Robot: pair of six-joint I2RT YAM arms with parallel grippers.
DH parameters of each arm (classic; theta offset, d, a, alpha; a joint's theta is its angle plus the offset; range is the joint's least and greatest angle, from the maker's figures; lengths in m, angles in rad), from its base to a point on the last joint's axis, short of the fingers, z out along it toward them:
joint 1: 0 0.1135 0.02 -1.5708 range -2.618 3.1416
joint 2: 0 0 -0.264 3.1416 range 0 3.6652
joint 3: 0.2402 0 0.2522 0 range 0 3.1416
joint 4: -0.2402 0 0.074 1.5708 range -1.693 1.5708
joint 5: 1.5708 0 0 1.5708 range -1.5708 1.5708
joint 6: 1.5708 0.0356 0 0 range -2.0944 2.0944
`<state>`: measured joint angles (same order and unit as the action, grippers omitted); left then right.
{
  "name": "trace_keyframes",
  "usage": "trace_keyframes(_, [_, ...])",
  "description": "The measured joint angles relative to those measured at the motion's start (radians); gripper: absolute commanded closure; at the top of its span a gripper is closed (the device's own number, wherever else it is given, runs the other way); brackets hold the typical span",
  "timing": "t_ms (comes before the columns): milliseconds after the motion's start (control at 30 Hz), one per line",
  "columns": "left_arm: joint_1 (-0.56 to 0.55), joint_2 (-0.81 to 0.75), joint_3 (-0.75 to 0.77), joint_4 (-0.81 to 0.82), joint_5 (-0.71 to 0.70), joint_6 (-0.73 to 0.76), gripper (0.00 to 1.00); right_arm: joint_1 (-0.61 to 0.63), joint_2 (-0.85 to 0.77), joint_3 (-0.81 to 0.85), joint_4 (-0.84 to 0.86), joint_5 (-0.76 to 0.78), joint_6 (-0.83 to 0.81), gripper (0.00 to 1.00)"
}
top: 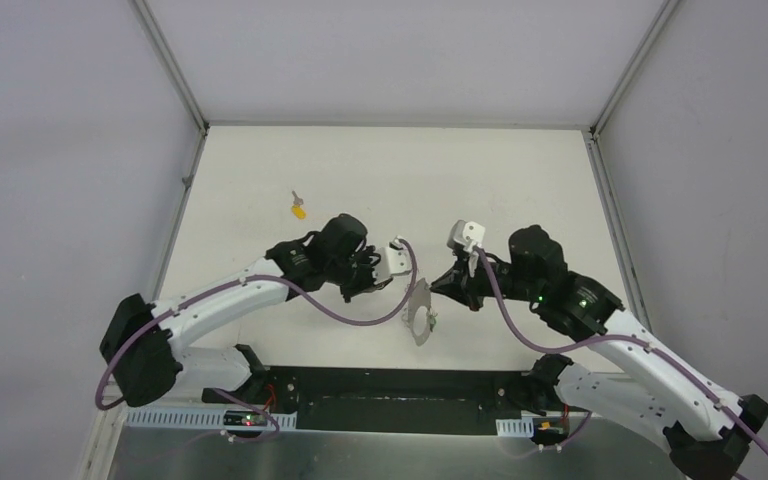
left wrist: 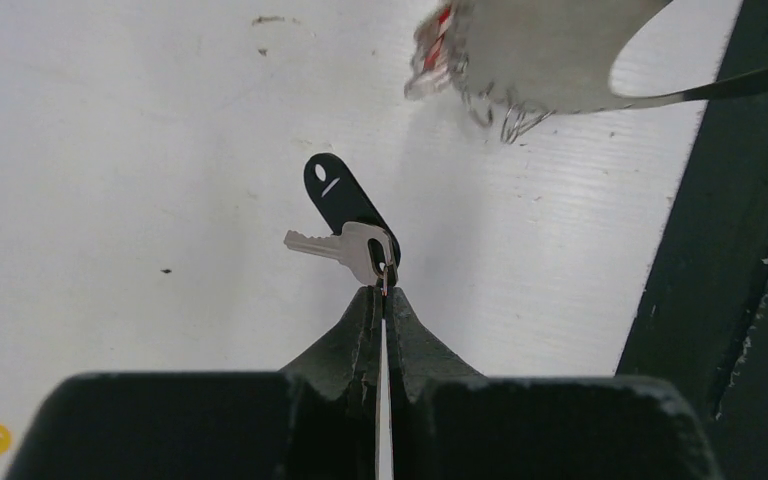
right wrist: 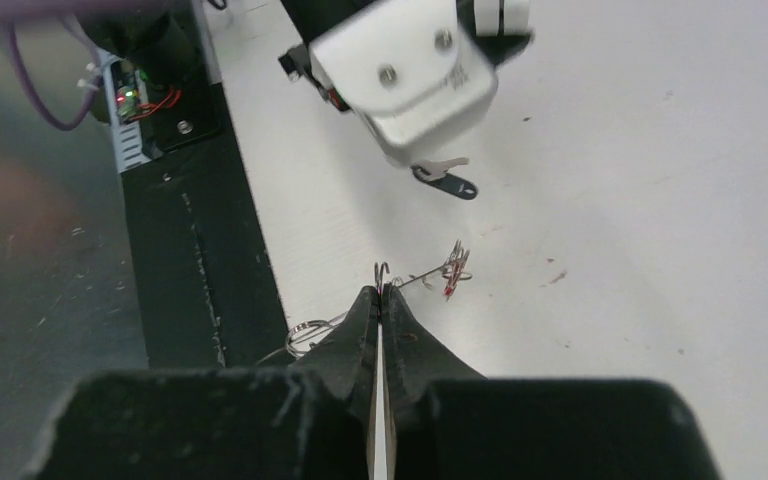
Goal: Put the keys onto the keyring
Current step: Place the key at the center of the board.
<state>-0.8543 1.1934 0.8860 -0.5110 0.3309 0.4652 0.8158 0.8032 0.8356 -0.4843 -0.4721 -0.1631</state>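
My left gripper (left wrist: 384, 290) is shut on the tiny ring of a silver key (left wrist: 332, 246) with a black tag (left wrist: 342, 199), held above the white table. In the top view that gripper (top: 368, 279) faces my right gripper (top: 440, 287) across a short gap. The right gripper (right wrist: 382, 288) is shut on the thin wire of the keyring (right wrist: 422, 276), whose silvery loop (top: 420, 313) hangs below and between the two grippers. In the left wrist view the keyring (left wrist: 550, 70) is a blur at the top. A second key with a yellow tag (top: 299, 209) lies on the table at the far left.
The black base strip (top: 390, 385) runs along the table's near edge, just in front of the keyring. Grey walls and metal frame posts (top: 175, 70) enclose the table. A purple cable (top: 360, 315) loops under the left wrist.
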Motion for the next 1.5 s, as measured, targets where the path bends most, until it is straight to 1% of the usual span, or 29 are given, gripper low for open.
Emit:
trace_keyframes(267, [-0.057, 0.275, 0.043, 0.049, -0.116, -0.065, 1.00, 0.000, -0.189, 0.000, -0.098, 0.212, 0.001, 1.00])
trace_keyframes(300, [-0.064, 0.307, 0.051, 0.055, -0.131, -0.072, 0.98, 0.000, -0.206, 0.000, -0.113, 0.235, 0.000, 1.00])
trace_keyframes(367, [-0.070, 0.364, 0.066, 0.063, -0.159, -0.092, 0.91, 0.000, -0.229, 0.000, -0.135, 0.275, 0.000, 1.00])
trace_keyframes(467, [-0.076, 0.404, 0.071, 0.071, -0.187, -0.114, 0.84, 0.000, -0.243, 0.000, -0.159, 0.312, 0.000, 1.00])
trace_keyframes(667, [-0.076, 0.411, 0.071, 0.093, -0.204, -0.167, 0.79, 0.000, -0.248, 0.000, -0.175, 0.351, 0.000, 1.00])
trace_keyframes(800, [-0.074, 0.407, 0.070, 0.116, -0.227, -0.253, 0.78, 0.000, -0.248, 0.000, -0.175, 0.360, -0.001, 1.00])
trace_keyframes(1033, [-0.056, 0.396, 0.056, 0.120, -0.223, -0.392, 0.74, 0.000, -0.248, 0.000, -0.175, 0.362, -0.003, 1.00])
trace_keyframes(1267, [0.038, 0.344, -0.002, 0.126, -0.153, -0.492, 0.72, 0.000, -0.248, 0.000, -0.175, 0.363, -0.004, 1.00])
trace_keyframes(1300, [0.048, 0.336, -0.007, 0.127, -0.139, -0.502, 0.71, 0.000, -0.248, 0.000, -0.175, 0.363, -0.004, 1.00])
trace_keyframes(1400, [0.065, 0.317, -0.019, 0.132, -0.092, -0.514, 0.68, 0.000, -0.248, 0.000, -0.175, 0.363, -0.004, 1.00])
trace_keyframes(1500, [0.072, 0.314, -0.019, 0.139, -0.048, -0.518, 0.68, 0.000, -0.248, 0.000, -0.175, 0.363, -0.004, 1.00])
